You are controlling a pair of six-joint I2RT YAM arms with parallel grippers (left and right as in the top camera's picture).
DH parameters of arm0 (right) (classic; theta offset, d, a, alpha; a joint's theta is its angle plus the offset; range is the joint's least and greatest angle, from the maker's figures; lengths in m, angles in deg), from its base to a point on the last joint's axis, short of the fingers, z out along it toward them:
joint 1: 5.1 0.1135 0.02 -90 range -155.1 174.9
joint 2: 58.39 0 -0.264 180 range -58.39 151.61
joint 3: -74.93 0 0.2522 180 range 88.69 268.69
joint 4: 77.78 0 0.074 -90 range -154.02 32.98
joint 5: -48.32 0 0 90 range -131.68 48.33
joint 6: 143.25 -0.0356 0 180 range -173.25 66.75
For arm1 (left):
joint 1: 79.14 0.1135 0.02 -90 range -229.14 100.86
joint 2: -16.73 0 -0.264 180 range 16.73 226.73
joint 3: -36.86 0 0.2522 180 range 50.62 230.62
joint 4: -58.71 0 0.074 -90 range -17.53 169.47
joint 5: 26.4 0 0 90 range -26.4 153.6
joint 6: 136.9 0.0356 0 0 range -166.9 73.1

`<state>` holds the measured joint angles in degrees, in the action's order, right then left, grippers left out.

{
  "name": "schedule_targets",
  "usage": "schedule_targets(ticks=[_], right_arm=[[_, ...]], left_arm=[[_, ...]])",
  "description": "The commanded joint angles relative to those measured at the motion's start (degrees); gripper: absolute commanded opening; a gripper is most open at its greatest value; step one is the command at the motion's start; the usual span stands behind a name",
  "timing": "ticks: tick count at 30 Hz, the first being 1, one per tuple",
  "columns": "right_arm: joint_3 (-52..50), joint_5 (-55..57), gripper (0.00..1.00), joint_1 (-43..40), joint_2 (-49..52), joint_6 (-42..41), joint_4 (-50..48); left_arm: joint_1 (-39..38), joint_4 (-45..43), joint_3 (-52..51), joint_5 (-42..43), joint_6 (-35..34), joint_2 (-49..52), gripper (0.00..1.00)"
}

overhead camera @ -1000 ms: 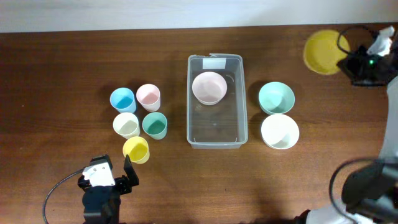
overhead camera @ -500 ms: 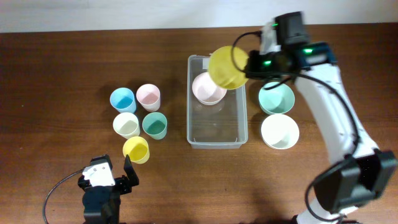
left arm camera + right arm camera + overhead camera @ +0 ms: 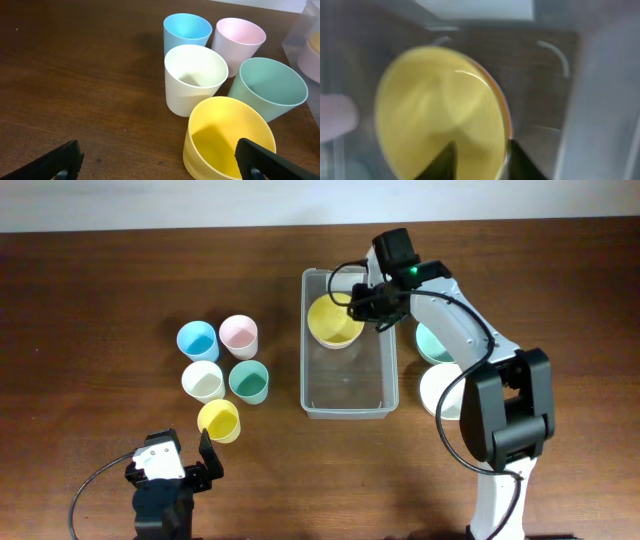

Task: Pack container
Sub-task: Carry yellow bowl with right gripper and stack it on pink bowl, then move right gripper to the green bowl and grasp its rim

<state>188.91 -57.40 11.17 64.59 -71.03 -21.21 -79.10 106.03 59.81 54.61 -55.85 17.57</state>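
Container [image 3: 345, 380] sits mid-worktop [image 3: 100, 300], cups on its left, spare bowls on its right.

- Yellow bowl [image 3: 335, 320] is inside, at the far end by the white label [image 3: 345, 281]. A pinkish edge peeks out under its rim in the right wrist view, so I read it as nested on a pink bowl.
- Right arm's fingers [image 3: 445, 162] straddle the yellow bowl's rim on its right side, one inside and one outside. That view is smeared, so I can't tell whether they are clamped on the wall or already slack.
- Left arm's fingers [image 3: 255, 157] are spread wide with nothing between them, parked low, with the yellow cup [image 3: 227, 137] just ahead.

Step in hand, as I judge it: letting go of the yellow bowl.

To do it well:
- Open fully before any lift. The inner finger could catch the rim and tip the bowl out of the nest.
- Retreat straight up. The container's right wall is just beside the outer finger, and a sideways exit could knock it or shove the bin.
- Check the bowl sits level in the one below. If it sits cocked, anything stacked on it would likely lean too.
- Mint bowl [image 3: 425, 345] and white bowl [image 3: 435, 385] are just right of the container, under the arm. Swing clear of them on the way out.
- Left arm looks well apart from all this, no clash risk there.
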Motion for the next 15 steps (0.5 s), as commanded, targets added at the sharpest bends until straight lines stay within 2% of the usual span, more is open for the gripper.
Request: schedule_targets(ticks=[1,8,9,11,12,15], right_arm=[[2.58,-5.49,0.43,-0.48,-4.70,2.56,0.63],[9.60,0.85,0.43,-5.01,-13.79,2.51,14.60],[10.27,2.25,0.44,-6.23,-14.99,2.49,16.55],[11.06,4.81,0.53,-9.42,-17.22,2.49,19.80],[11.10,6.64,0.56,-13.55,-18.91,2.47,22.40],[10.82,6.97,0.58,-20.11,-18.88,2.34,26.03]], left_arm=[[0.13,-0.09,-0.31,0.42,0.90,-0.46,0.99],[0.13,-0.09,-0.31,0.42,0.90,-0.46,0.99],[0.13,-0.11,-0.31,0.42,0.90,-0.46,0.99],[0.13,-0.09,-0.31,0.42,0.90,-0.46,0.99],[0.13,-0.09,-0.31,0.42,0.90,-0.46,0.99],[0.13,-0.11,-0.31,0.42,0.90,-0.46,0.99]])
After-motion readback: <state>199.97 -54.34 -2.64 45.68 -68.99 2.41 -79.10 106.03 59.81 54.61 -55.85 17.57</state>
